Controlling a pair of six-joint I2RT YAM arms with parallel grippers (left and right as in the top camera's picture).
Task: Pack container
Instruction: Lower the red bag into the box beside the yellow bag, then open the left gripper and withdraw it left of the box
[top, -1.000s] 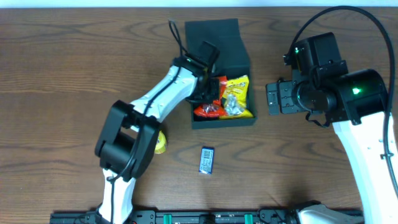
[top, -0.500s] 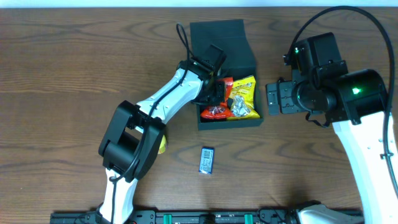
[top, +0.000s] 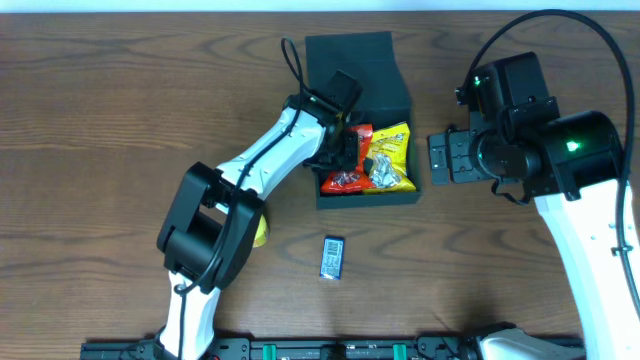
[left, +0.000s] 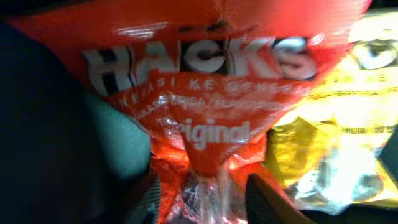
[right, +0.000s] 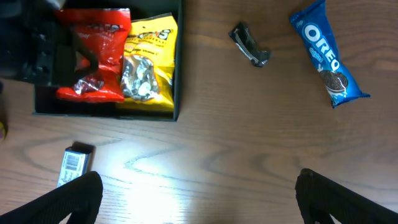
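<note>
straddling the red packet (left: 199, 93), the left jaws stand part-open; grasping or released, i cannot tell. right jaws wide, empty. the container (top: 368, 200) on the table (top: 120, 120) holds the red and yellow packet (top: 392, 150); the oreo packet (right: 326, 53) and small blue packet (top: 333, 256) lie outside, unpacked.

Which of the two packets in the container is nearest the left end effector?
The red Hacks packet, right under the left end effector; the yellow packet lies beside it, farther off.

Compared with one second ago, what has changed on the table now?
The container slid slightly right with the left gripper and red Hacks packet inside it. Whether the packet is released is unclear. The right gripper and blue packet on the table stayed put.
</note>
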